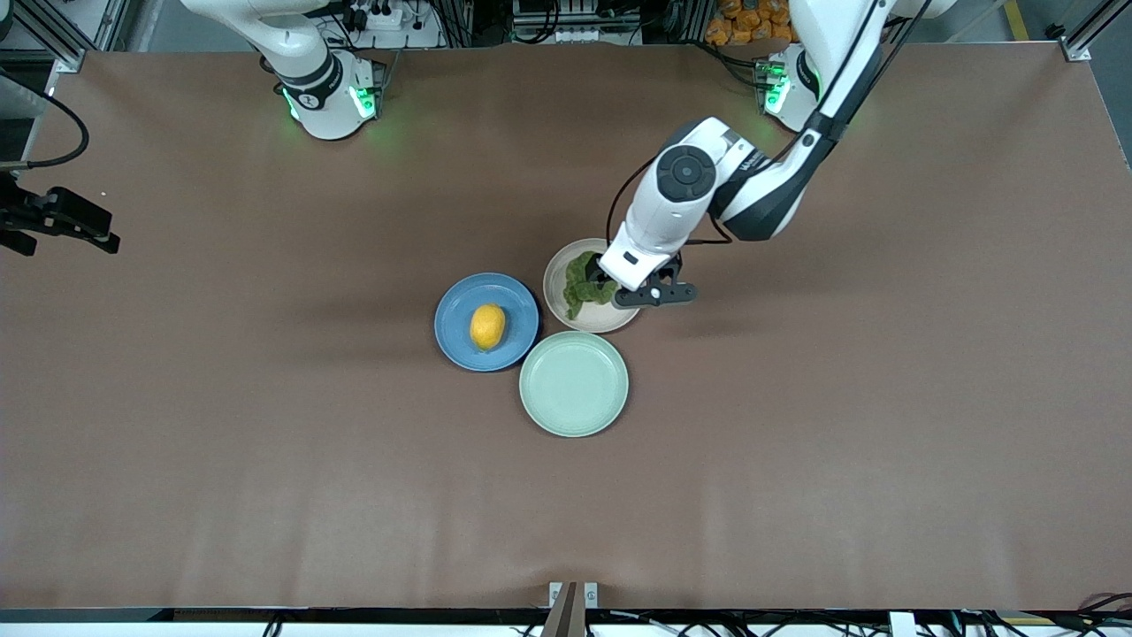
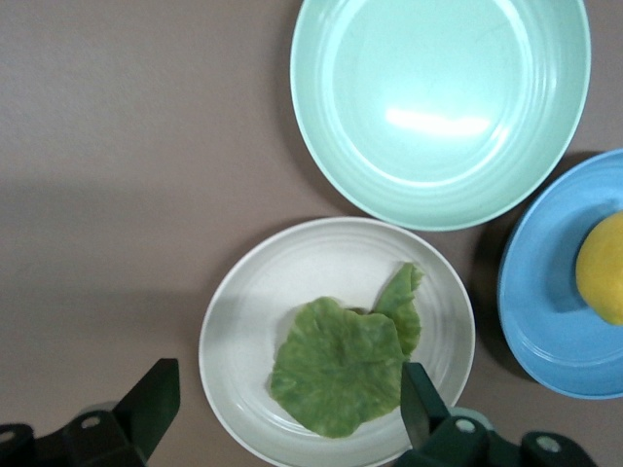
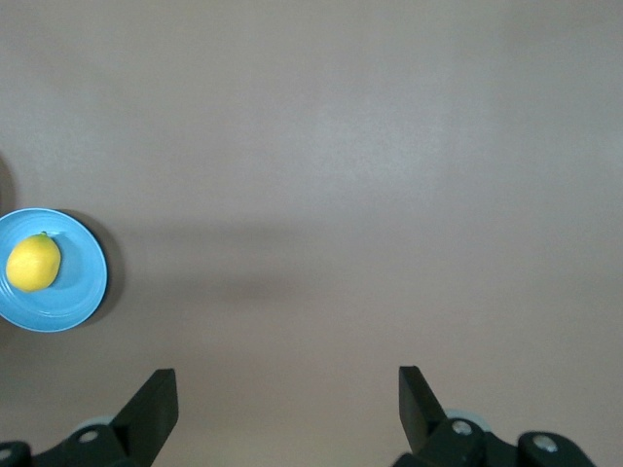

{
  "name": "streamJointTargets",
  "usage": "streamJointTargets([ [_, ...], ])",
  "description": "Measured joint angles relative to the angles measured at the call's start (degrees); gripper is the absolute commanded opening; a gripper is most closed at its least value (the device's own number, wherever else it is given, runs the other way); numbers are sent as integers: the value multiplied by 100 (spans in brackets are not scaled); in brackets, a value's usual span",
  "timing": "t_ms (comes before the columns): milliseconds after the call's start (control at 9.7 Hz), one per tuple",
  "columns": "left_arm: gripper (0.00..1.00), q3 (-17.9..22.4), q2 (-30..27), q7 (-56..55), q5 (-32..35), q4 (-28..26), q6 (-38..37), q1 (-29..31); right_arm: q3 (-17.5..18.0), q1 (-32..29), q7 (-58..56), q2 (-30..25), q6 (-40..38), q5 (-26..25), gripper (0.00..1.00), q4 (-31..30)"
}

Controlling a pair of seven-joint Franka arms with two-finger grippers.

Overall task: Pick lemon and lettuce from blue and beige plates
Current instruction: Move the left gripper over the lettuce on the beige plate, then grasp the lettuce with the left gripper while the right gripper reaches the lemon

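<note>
Hovering at frame centre, left gripper (image 1: 619, 287) with fingers spread wide over the lettuce leaf (image 1: 585, 281) lying on the beige plate (image 1: 559, 285). Waiting at left edge, right gripper (image 1: 75, 221) also open, well apart from the lemon (image 1: 487, 326) on the blue plate (image 1: 453, 329).

The front camera looks down from high on the whole tabletop (image 1: 265, 442); both wrist cameras look straight down, sharing the blue plate (image 2: 545, 321).

A smooth yellow-orange lemon (image 1: 487, 326) lies on its side mid-plate on the blue plate (image 1: 455, 305). At the blue plate's two o'clock, just beside it, the beige plate (image 1: 555, 287) holds a flat, crinkled green lettuce leaf (image 1: 581, 281).
</note>
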Motion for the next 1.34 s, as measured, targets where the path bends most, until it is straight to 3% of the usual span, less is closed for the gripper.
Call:
streamJointTargets([
  [515, 100, -2, 450, -1991, 984, -34, 463, -519, 57, 590, 663, 117, -66, 11, 100, -9],
  [928, 100, 0, 782, -2425, 1255, 14, 590, -675, 62, 915, 1238, 569, 42, 316, 100, -18],
  [1340, 100, 14, 1101, -2511, 1370, 246, 600, -776, 69, 1423, 1995, 1147, 644, 381, 100, -36],
])
